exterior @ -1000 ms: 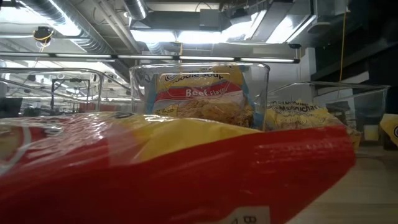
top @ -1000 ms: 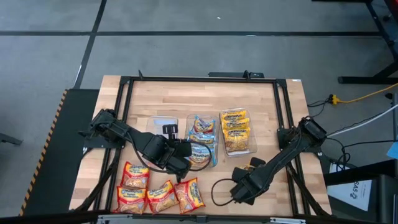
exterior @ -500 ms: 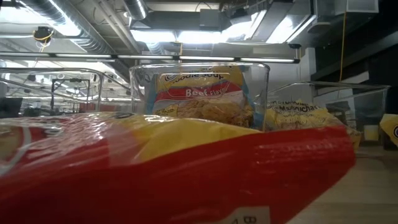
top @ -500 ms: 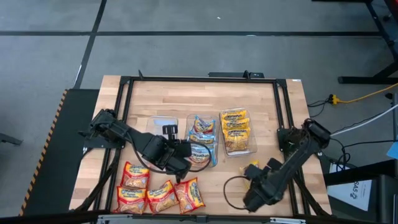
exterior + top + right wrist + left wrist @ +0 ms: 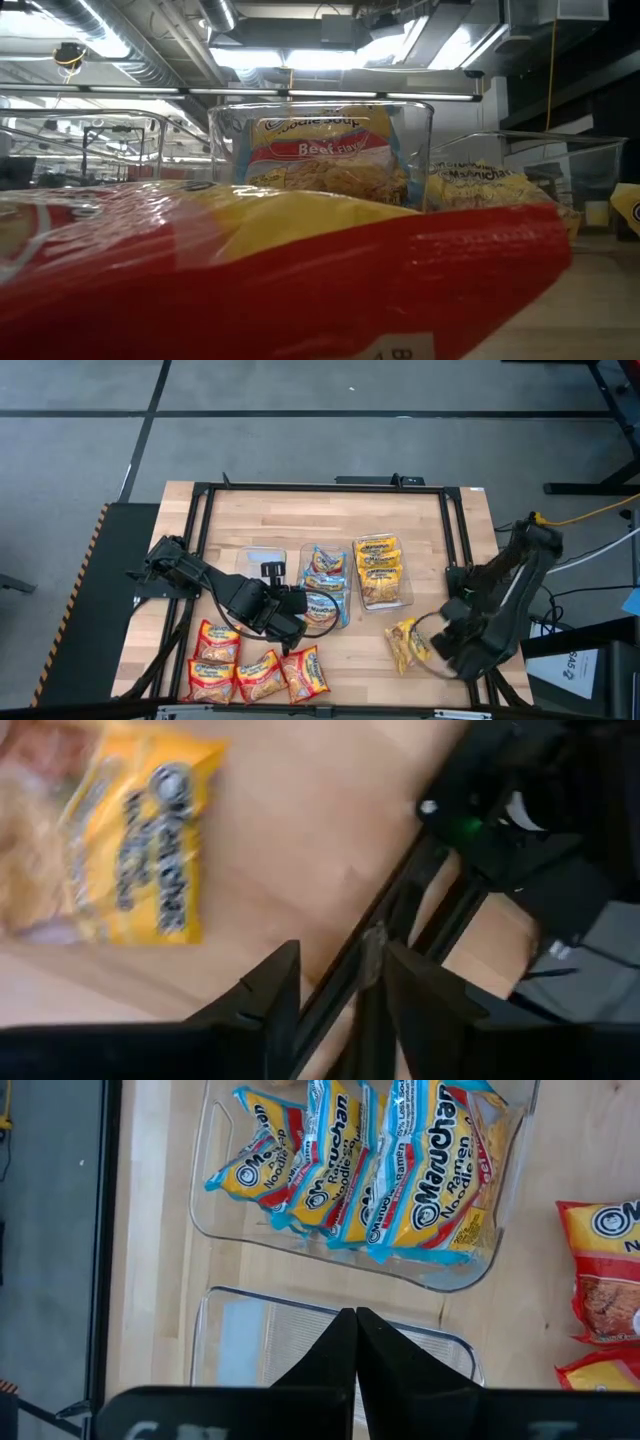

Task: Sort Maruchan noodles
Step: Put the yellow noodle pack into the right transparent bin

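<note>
High view: right gripper (image 5: pixel 447 648) empty, jaws apart, at the table's (image 5: pixel 420 530) four o'clock.
Yellow packet (image 5: pixel 404 644) lies beside it; left gripper (image 5: pixel 293 622) shut near red packets (image 5: pixel 256 672).

Looking straight down, we are seeing a pale wooden table (image 5: pixel 260 520) sitting in the centre of the frame, with a black metal frame (image 5: pixel 320 487) running around its edges. Three clear plastic tubs (image 5: pixel 258 556) are standing side by side at the table's middle. A grey floor (image 5: pixel 300 390) is filling the upper part of the frame, with dark lines (image 5: pixel 300 413) crossing it. A yellow cable (image 5: pixel 590 512) is trailing in from the right edge, and a black mat (image 5: pixel 85 590) with a striped border is lying at the left. From table height, we are looking up at silver ceiling ducts (image 5: pixel 90 30) and bright lights (image 5: pixel 290 55).
</note>
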